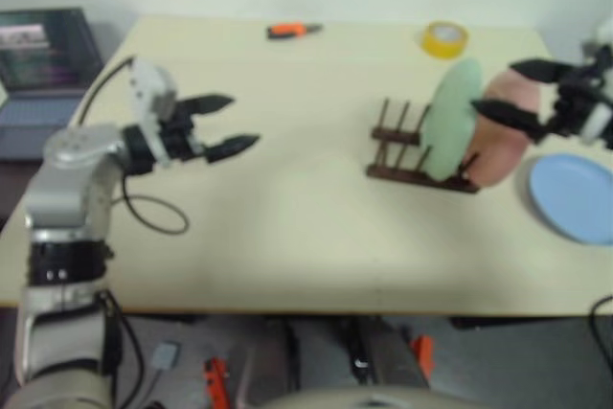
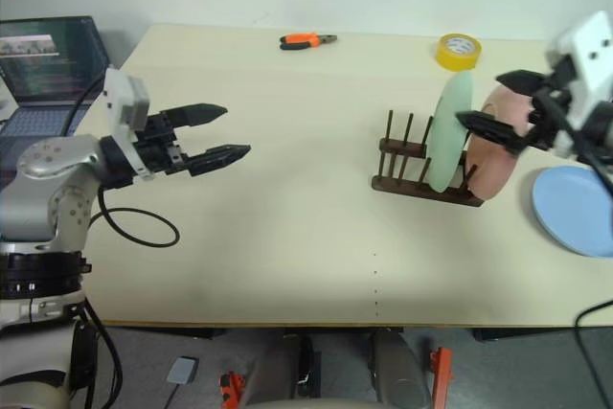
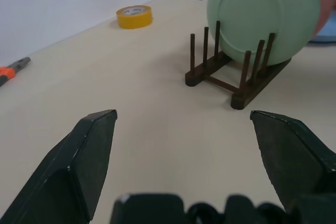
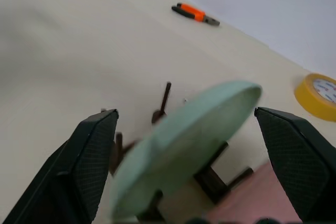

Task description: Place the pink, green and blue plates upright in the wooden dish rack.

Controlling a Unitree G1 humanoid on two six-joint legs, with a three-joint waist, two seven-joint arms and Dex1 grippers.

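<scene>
- Nearest the camera, the left gripper (image 2: 230,131) hangs over bare table (image 2: 287,237), well to the left of the wooden dish rack (image 2: 421,174), its 2 fingers spread wide and holding nothing.
- Right gripper (image 2: 493,102) sits just beside the rack's right end, above the 2 racked plates, fingers wide apart and gripping nothing.
- 2 of 3 plates stand in the rack: the green plate (image 2: 448,131) upright between the pegs, and the pink plate (image 2: 496,146) just behind it at the rack's right end, leaning slightly.
- 1 plate is left: the blue plate (image 2: 575,208) lies flat on the table, just right of the rack.
- Step in hand, as I judge it: the pink plate is released, and the blue one comes next.
- Next move calls for the right gripper to drop to the blue plate's rim, pinch it, tip it on edge and slot it into 1 of the free gaps left of the green plate.
- Count: 3 plates, 1 rack, 2 grippers, 1 yellow tape roll (image 2: 458,49) and 1 orange-handled pliers (image 2: 306,40) beyond the rack.
</scene>
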